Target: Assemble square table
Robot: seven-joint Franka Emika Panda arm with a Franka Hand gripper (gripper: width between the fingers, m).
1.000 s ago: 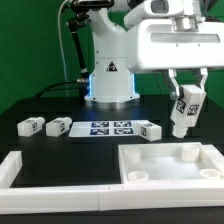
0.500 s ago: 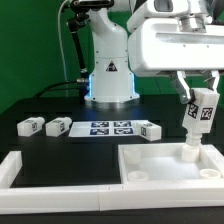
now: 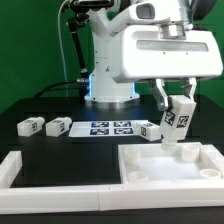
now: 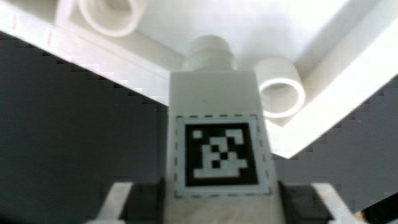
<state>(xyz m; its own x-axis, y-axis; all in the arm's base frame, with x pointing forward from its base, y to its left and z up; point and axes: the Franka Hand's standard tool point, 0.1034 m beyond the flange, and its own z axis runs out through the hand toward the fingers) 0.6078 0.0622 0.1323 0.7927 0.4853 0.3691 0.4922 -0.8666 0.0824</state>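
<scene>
**Figure.** The hand (image 3: 176, 108) is gripping one white leg (image 3: 176, 121), its jaws closed on the leg's two flanks (in the wrist view a finger (image 4: 125, 205) is showing at each side of the tagged face). The leg is hanging tilted in the air, narrow end down, over the far rim of the square tabletop (image 3: 170, 190) and not touching it. In the wrist view the leg's tip is lying just beside a round corner socket (image 4: 281, 95), not inside it.

The tabletop is resting on the dark desk (image 3: 60, 150) at the exterior view's right, raised rim up. An angular barrier strip (image 3: 12, 170) is bounding the desk's near edge and the exterior view's left.

Farther back, loose legs (image 3: 58, 127) are lying to the left of the marker board (image 3: 108, 128), and another is lying at its right end. A band of open desk is separating this row from the tabletop's far rim.
</scene>
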